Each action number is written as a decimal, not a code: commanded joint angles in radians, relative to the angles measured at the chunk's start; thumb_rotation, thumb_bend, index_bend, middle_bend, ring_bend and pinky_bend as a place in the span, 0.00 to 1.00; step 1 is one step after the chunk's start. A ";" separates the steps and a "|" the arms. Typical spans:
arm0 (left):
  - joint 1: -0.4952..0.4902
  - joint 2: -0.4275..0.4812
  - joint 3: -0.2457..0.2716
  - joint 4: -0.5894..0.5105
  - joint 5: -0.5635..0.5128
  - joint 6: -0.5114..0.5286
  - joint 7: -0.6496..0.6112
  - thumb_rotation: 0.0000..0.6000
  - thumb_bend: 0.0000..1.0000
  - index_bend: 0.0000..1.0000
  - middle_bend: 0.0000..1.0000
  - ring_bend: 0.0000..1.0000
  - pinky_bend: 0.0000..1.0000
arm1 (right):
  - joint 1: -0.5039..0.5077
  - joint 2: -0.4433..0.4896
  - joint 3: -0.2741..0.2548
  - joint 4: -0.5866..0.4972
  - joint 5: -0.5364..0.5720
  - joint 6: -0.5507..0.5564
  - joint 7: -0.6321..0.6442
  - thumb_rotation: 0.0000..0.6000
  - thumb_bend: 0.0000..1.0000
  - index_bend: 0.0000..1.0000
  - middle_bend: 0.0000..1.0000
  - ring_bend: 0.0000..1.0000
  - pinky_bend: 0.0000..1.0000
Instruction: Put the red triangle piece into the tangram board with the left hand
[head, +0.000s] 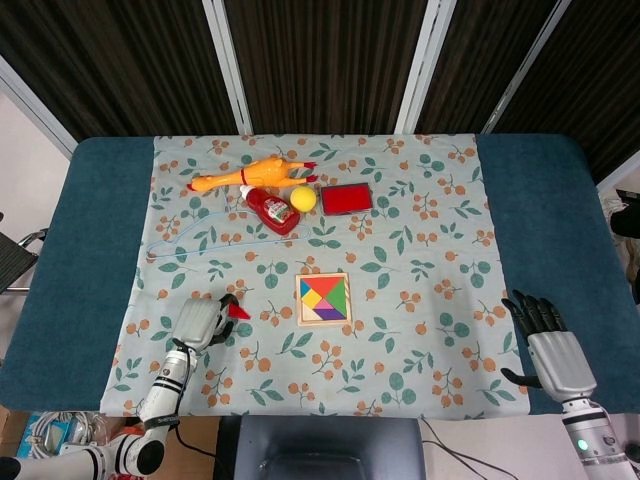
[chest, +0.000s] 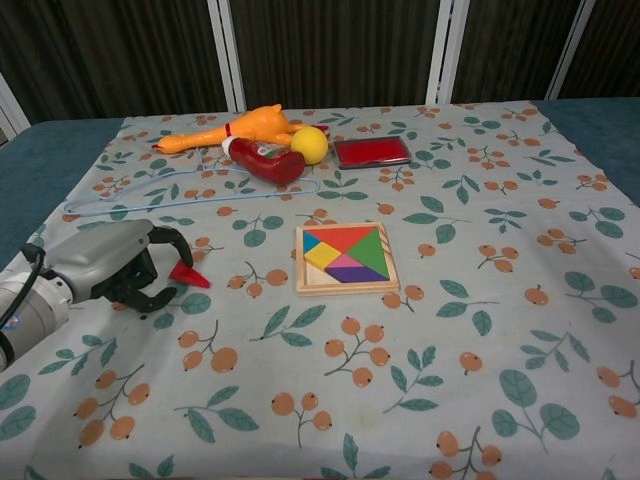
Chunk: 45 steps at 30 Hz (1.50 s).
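Note:
The small red triangle piece (chest: 191, 276) lies at the fingertips of my left hand (chest: 112, 268), left of the tangram board (chest: 346, 258). The dark fingers curl over and under its left part and hide that part; the piece looks pinched and slightly tipped, low over the cloth. In the head view the triangle piece (head: 238, 311) pokes out to the right of the left hand (head: 199, 322), a short way from the board (head: 323, 298). The board holds several coloured pieces. My right hand (head: 548, 347) hovers over the table's near right corner, fingers spread, holding nothing.
At the back of the flowered cloth lie a rubber chicken (chest: 240, 127), a red ketchup bottle (chest: 266, 160), a yellow ball (chest: 310, 145) and a red flat case (chest: 371, 151). A thin blue cord (chest: 130, 201) loops across the cloth behind my left hand.

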 joint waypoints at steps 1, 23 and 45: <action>-0.002 -0.003 0.000 0.003 0.002 0.002 0.000 1.00 0.38 0.39 1.00 1.00 1.00 | 0.001 0.001 0.000 -0.002 0.000 -0.001 -0.001 1.00 0.15 0.00 0.00 0.00 0.00; -0.023 -0.020 -0.008 0.025 -0.023 -0.011 0.022 1.00 0.37 0.43 1.00 1.00 1.00 | 0.000 0.012 -0.006 -0.006 -0.007 -0.002 0.016 1.00 0.15 0.00 0.00 0.00 0.00; -0.022 -0.006 -0.018 -0.021 0.028 0.039 -0.042 1.00 0.38 0.69 1.00 1.00 1.00 | 0.005 0.013 -0.010 -0.009 -0.007 -0.014 0.017 1.00 0.15 0.00 0.00 0.00 0.00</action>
